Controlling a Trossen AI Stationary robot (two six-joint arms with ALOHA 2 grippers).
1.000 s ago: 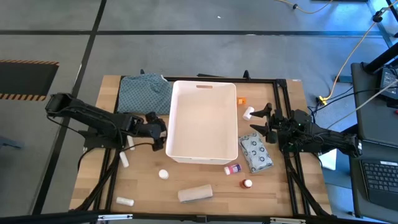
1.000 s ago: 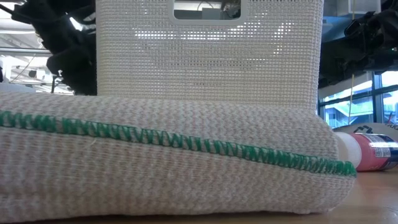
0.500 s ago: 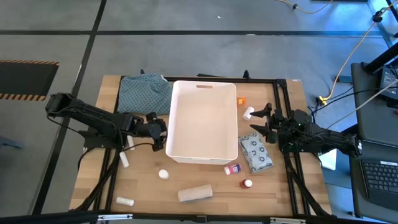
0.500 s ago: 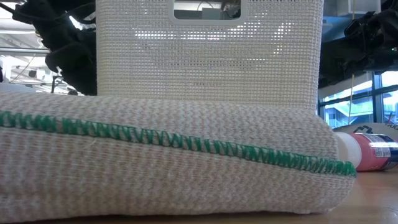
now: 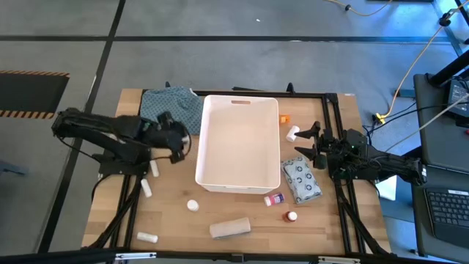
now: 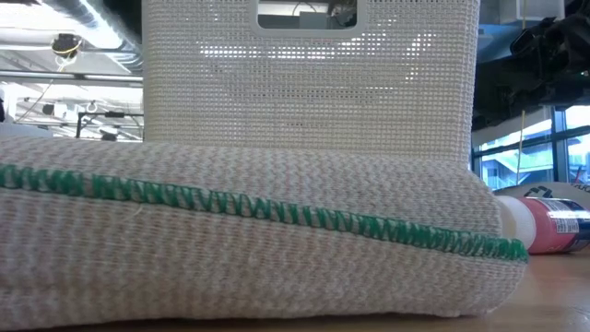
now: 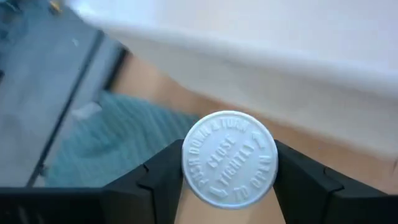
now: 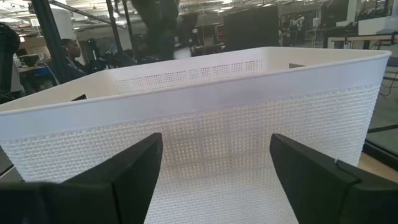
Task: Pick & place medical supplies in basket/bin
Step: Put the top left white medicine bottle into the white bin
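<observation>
Beside the bin's [image 5: 238, 143] left wall, the left end effector [image 5: 174, 139] grips a white-capped bottle [image 7: 230, 157] over the teal cloth's [image 5: 170, 108] edge. Right of the bin, the right end effector [image 5: 306, 143] waits spread open near a small white tube [image 5: 292, 133] and the patterned packet [image 5: 302, 180]. A beige roll [image 5: 230, 228] lies on the surface's [image 5: 242, 218] near side.

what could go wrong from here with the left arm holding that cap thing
The left end effector pinches a bottle with a white child-proof cap by its sides, so it could slip out. It sits beside the white basket, over the teal cloth, not inside; a drop now would miss the basket.
</observation>
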